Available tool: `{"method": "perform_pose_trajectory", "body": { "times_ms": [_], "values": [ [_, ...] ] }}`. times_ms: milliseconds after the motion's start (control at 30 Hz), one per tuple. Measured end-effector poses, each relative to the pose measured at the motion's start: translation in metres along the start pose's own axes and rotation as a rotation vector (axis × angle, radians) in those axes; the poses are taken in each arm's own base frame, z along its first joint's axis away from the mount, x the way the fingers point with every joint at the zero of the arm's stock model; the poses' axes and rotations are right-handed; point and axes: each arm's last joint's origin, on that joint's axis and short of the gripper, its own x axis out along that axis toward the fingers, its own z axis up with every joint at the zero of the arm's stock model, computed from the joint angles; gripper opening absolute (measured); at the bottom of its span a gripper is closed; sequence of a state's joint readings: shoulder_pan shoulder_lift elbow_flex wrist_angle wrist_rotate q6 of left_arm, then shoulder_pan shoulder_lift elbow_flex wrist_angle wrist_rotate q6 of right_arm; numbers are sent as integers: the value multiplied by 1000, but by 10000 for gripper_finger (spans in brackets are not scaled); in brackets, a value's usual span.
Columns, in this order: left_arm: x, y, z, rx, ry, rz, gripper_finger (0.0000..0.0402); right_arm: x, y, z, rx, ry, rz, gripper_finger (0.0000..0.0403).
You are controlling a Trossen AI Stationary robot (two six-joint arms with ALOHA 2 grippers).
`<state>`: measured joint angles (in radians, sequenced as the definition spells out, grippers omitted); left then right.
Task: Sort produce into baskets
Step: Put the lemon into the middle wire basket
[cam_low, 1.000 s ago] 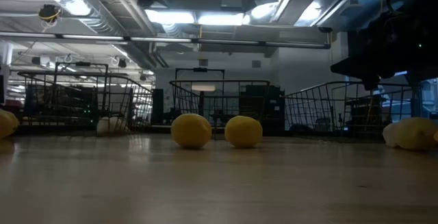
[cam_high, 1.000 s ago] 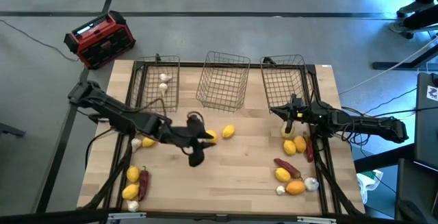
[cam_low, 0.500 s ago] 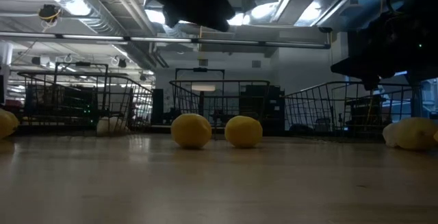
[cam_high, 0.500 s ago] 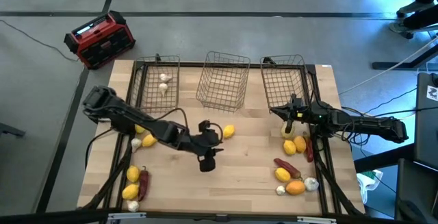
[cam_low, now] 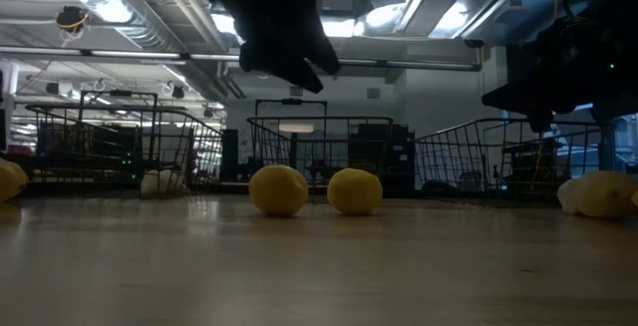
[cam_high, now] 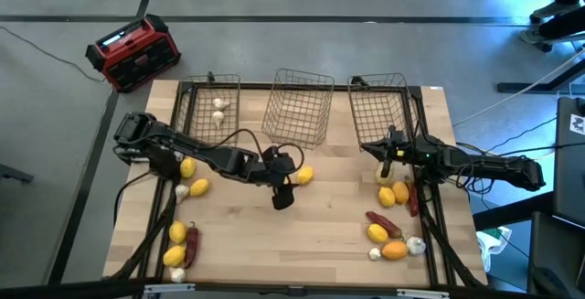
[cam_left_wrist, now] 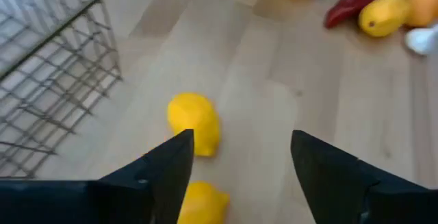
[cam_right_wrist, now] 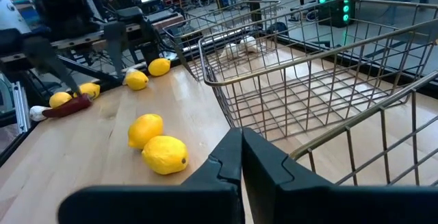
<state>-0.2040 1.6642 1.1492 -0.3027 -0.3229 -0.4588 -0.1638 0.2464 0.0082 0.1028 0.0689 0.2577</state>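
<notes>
Three baskets (cam_high: pixel 299 109): wire, in a row at the table's far edge.
Left basket (cam_high: pixel 212 109): two white bulbs (cam_high: pixel 219 109) inside.
Left gripper (cam_high: pixel 284 192): mid-table, fingers apart over two lemons (cam_left_wrist: pixel 194 119).
Right gripper (cam_high: pixel 385 150): fingers together, near the right basket (cam_high: pixel 378 109).

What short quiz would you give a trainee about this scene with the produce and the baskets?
1. True or false: the right end effector has its fingers wide open.
2. Which basket holds the white bulbs? A: left. B: middle. C: right.
3. Fill in the missing word: the left end effector hovers above two lemons at the middle of the table, with its fingers ____.

Key
1. False: it is shut.
2. A: the left basket.
3. open
</notes>
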Motion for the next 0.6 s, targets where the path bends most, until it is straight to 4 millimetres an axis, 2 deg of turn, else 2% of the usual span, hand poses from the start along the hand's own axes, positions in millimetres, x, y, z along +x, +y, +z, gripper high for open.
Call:
{"method": "perform_pose_trajectory", "body": {
  "times_ms": [267,500,600],
  "values": [
    [1,6,-5,96,60,39,266,0,0,0,0,0,-1,14],
    [-1,-1,-9,164,69,26,267,0,0,0,0,0,-2,14],
    [0,-5,-12,117,73,21,267,0,0,0,-1,1,-2,14]
  ]
}}
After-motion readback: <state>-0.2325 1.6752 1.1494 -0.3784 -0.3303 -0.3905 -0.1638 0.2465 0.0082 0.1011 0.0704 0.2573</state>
